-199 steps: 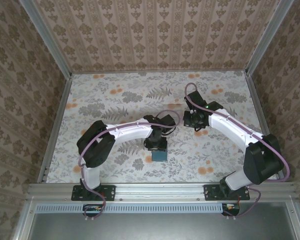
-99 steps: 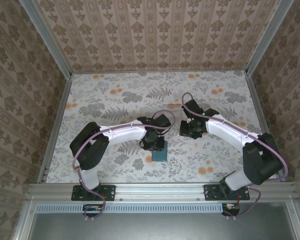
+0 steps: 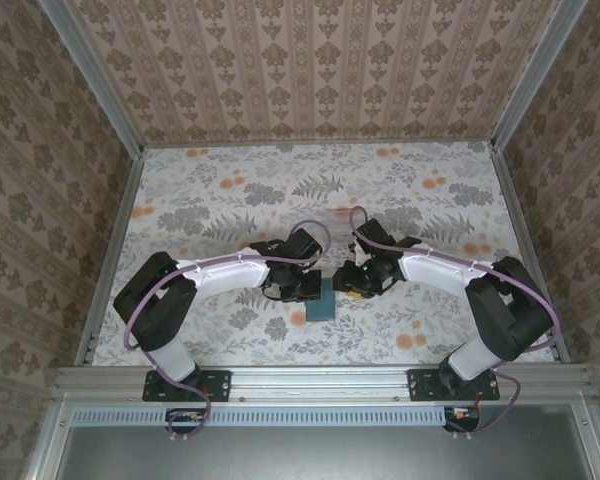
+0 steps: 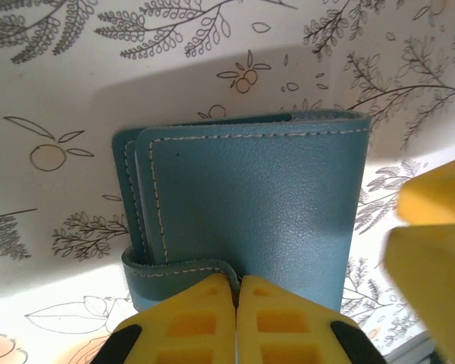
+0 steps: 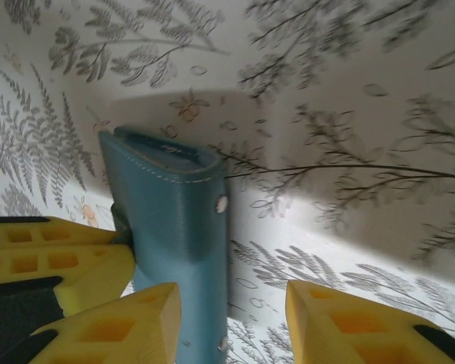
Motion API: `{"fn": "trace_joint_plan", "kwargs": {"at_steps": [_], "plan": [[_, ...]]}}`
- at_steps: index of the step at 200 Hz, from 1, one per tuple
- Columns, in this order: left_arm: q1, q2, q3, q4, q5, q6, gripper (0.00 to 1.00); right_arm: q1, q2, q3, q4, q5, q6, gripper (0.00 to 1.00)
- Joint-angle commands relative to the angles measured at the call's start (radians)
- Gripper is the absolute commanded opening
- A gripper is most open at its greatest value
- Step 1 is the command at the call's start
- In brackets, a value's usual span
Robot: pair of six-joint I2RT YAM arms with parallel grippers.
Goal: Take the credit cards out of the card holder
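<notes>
Moved: the right gripper has swung inward and down since the earlier top view, and now meets the left one over the card holder (image 3: 320, 299) near the table's front centre.
Card holder: folded shut and flat on the floral table (image 3: 220, 190); its snap tab wraps one edge.
Left gripper (image 4: 236, 297): yellow fingers pressed together on that tab, pinching it at the wallet's edge.
Right gripper (image 5: 231, 303): jaws spread, one finger (image 5: 121, 318) over the wallet's cover, the other off to the side above bare table; it holds nothing.
Credit cards: none visible, presumably still inside the closed wallet.
Step in hand: unsnap and open the holder.
How to do it well: keep the left pinch steady as an anchor, bring the right jaws onto the cover's free edge, then peel it back slowly so the wallet does not skate.
Hedge: the right wrist view is blurred, so whether its finger touches the leather is unclear.
</notes>
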Motion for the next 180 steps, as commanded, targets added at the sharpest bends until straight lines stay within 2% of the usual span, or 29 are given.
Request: {"fn": "trace_joint_plan", "kwargs": {"at_steps": [1, 94, 147, 180], "plan": [[0.015, -0.029, -0.028, 0.079, 0.058, -0.021, 0.05, 0.028, 0.038, -0.012, 0.059, -0.057, 0.035, 0.43], [0.042, -0.079, -0.068, 0.097, 0.059, -0.013, 0.03, 0.056, 0.102, -0.035, -0.023, 0.099, 0.032, 0.38], [0.075, -0.121, -0.067, -0.016, 0.019, 0.054, 0.04, 0.061, 0.086, -0.007, -0.094, 0.141, 0.020, 0.38], [0.094, -0.134, -0.082, -0.037, 0.036, 0.084, 0.04, 0.070, 0.058, 0.030, -0.154, 0.175, 0.007, 0.39]]}}
